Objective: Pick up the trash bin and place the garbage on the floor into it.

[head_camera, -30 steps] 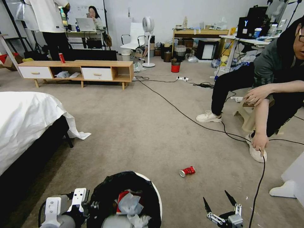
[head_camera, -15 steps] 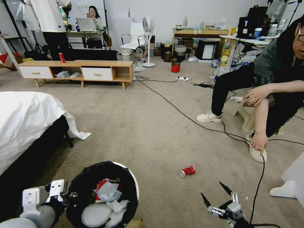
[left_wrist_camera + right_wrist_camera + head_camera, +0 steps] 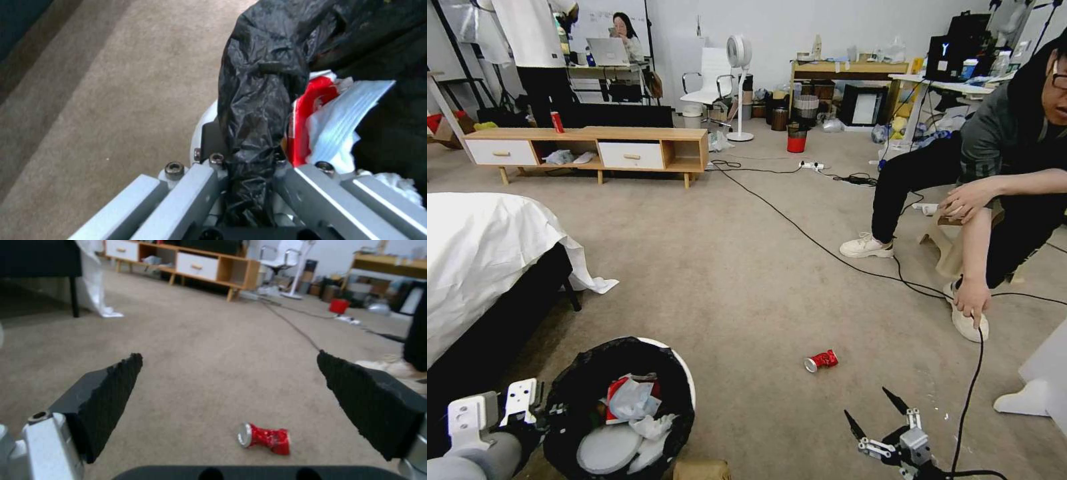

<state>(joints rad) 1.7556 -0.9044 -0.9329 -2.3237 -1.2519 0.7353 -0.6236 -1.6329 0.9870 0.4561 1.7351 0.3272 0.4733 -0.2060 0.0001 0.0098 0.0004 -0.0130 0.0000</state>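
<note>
Head view: the trash bin sits at about 7 o'clock in the frame, a round white bin whose crinkly black bag folds over the rim, with white tissues and a red packet piled inside. The left gripper is at the bin's 9 o'clock edge, clamped tight on the bag-covered rim (the left wrist view has the black plastic pinched between the metal fingers, one inside the bin and one outside). On the beige carpeted floor at about 5 o'clock lies the garbage, a crushed red can on its side, well apart from the bin. The right gripper hovers near the can, at its 5 o'clock side, black fingers spread wide and holding nothing; in the right wrist view the can lies on the carpet between the two spread pads, untouched.
</note>
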